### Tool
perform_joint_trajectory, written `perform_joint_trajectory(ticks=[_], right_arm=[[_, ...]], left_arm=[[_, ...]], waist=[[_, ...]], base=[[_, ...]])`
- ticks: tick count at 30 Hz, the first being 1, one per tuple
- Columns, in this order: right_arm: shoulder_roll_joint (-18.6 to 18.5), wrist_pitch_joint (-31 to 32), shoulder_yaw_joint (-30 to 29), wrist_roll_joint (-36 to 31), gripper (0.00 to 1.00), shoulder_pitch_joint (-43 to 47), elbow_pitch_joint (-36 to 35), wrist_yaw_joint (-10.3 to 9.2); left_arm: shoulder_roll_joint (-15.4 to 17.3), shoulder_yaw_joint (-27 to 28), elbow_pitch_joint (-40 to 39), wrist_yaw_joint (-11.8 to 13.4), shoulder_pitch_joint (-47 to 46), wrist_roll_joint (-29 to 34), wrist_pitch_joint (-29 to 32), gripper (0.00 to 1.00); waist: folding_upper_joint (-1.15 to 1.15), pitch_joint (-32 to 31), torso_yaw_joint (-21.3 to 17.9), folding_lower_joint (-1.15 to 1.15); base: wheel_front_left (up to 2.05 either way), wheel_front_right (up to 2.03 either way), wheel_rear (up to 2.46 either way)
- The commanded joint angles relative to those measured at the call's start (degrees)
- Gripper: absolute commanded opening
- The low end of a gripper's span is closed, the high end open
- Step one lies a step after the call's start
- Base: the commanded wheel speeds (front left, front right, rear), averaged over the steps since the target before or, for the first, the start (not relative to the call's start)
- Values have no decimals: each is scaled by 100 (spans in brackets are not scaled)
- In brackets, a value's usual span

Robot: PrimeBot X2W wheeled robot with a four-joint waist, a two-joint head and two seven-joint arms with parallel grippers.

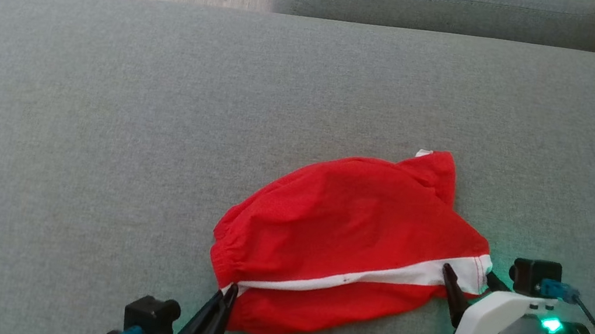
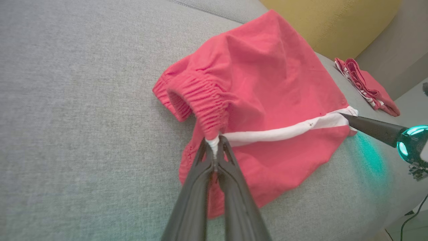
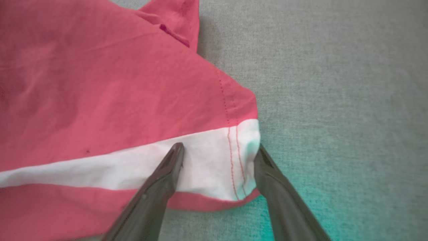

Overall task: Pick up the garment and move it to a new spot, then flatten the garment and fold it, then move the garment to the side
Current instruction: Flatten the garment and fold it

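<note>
Needs the spread right claw (image 3: 219,149) closed on the white hem corner of the garment (image 1: 349,216), matching the left claw (image 2: 214,142) pinching its waistband, before lifting off the sofa (image 1: 106,103).

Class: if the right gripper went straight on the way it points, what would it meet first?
Probably the white stripe of the red garment, which the open right gripper straddles; depth is unclear.

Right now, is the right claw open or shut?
Open: the right claw's fingers stand apart, straddling the hemmed end of the white stripe on the red shorts, not closed on it.
</note>
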Motion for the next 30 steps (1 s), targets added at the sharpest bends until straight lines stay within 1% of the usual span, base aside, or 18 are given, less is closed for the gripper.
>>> perform_joint_trajectory(ticks=[1,6,12,13,14,15,18,20,21,22,24,30], right_arm=[[-121,20,192,162,100,-253,-150,37],[-285,-26,433,378,100,-306,-184,37],[-291,-79,611,365,100,-257,-386,37],[-291,-66,640,365,95,-238,-420,37],[-291,-54,668,367,93,-219,-452,37],[-292,-38,695,370,85,-200,-482,37],[-308,4,745,360,49,-157,-571,37],[-312,21,749,357,35,-137,-616,37],[-312,26,743,351,26,-131,-633,37],[-310,30,733,342,20,-126,-649,37],[-299,24,698,321,0,-122,-690,37],[-344,65,671,423,0,-118,-934,37]], left_arm=[[75,165,-172,51,-249,19,-76,0],[85,157,-176,53,-258,11,-82,0],[100,152,-176,60,-266,-6,-81,0],[101,152,-178,63,-267,-9,-81,0],[103,151,-180,65,-268,-12,-80,0],[106,150,-183,68,-269,-14,-79,0],[113,148,-190,78,-274,-18,-80,0],[117,146,-192,80,-279,-22,-80,0],[119,144,-192,79,-283,-24,-80,0],[120,143,-190,78,-285,-27,-82,0],[122,146,-192,78,-295,-29,-96,0],[235,264,-369,105,-421,27,-238,0]], waist=[[0,-4,-11,0],[0,-1,-43,0],[0,-2,-70,0],[0,-1,-74,0],[0,1,-77,0],[0,2,-80,0],[0,6,-88,0],[0,8,-91,0],[0,9,-92,0],[0,7,-93,0],[0,2,-90,0],[0,-151,-77,0]], base=[[0,0,0],[0,0,0],[0,0,0],[0,0,0],[0,0,0],[0,0,0],[0,0,0],[0,0,0],[0,0,0],[0,0,0],[0,0,0],[0,0,0]])
